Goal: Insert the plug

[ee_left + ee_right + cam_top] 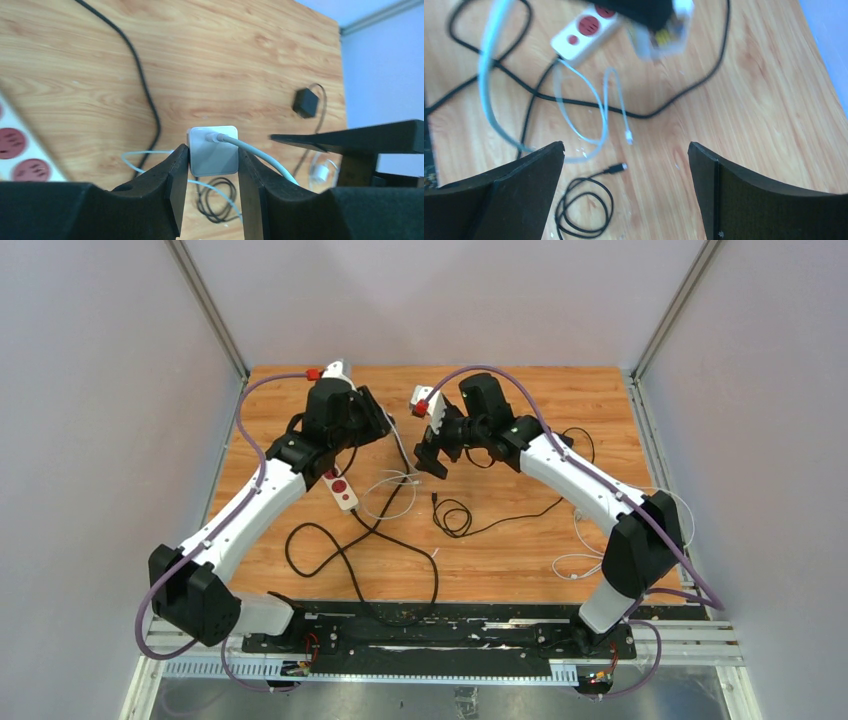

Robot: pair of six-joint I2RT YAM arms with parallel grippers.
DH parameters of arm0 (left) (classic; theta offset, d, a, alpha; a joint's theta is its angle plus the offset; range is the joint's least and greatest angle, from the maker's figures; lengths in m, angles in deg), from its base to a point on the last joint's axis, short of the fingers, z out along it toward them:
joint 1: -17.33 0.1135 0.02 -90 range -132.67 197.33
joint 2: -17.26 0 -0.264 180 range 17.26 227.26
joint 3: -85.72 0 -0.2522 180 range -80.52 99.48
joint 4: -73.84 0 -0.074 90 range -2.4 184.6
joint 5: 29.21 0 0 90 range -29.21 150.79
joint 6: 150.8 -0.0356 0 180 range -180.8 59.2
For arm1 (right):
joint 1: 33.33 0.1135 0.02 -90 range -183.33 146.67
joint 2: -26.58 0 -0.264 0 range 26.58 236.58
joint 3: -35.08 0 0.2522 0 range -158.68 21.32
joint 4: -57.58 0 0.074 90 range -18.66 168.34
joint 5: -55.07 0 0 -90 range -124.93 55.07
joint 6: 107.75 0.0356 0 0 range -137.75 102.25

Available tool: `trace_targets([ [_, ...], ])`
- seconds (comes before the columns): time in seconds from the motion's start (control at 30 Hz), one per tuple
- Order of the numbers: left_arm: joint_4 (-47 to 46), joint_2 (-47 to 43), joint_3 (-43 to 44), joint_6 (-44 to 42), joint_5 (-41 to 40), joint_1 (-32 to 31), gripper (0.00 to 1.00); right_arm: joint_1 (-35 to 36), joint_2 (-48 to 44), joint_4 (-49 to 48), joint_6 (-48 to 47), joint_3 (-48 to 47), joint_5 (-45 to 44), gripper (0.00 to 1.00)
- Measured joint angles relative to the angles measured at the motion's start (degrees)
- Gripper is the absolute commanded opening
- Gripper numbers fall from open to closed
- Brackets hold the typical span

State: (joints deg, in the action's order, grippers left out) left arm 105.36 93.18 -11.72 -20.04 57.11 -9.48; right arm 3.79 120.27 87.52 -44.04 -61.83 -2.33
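The desk (500, 570) is smooth, light-grained wood with a slight sheen. The plug (212, 152) and strip (341, 488) are smooth white plastic. The left tool (213, 159) looks matt black.

Blurred charger (657, 42), edge-cropped power strip (22, 155)

Loose cables (644, 116) beside power strip (342, 490)

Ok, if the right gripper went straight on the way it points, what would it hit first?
Likely the table, beside the white cable tip and the black cable connector. The open right gripper has nothing nearer between its fingers; depth is unclear.
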Motion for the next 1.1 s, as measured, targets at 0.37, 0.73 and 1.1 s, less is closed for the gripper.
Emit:
trace_targets([
  [0.37, 4.9, 0.9, 2.5, -6.2, -8.9, 12.8, 0.0, -5.9, -1.3, -2.5, 8.5, 3.4, -22.1, 1.0],
  [0.73, 2.9, 9.7, 1.2, -7.6, -16.5, 17.0, 0.0, -11.8, -4.7, -9.2, 19.4, 13.8, -28.4, 1.0],
  [1.1, 2.6, 21.3, 2.9, -8.3, -17.1, 19.3, 0.0, -12.5, -4.2, -9.3, 21.2, 14.7, -30.1, 1.0],
])
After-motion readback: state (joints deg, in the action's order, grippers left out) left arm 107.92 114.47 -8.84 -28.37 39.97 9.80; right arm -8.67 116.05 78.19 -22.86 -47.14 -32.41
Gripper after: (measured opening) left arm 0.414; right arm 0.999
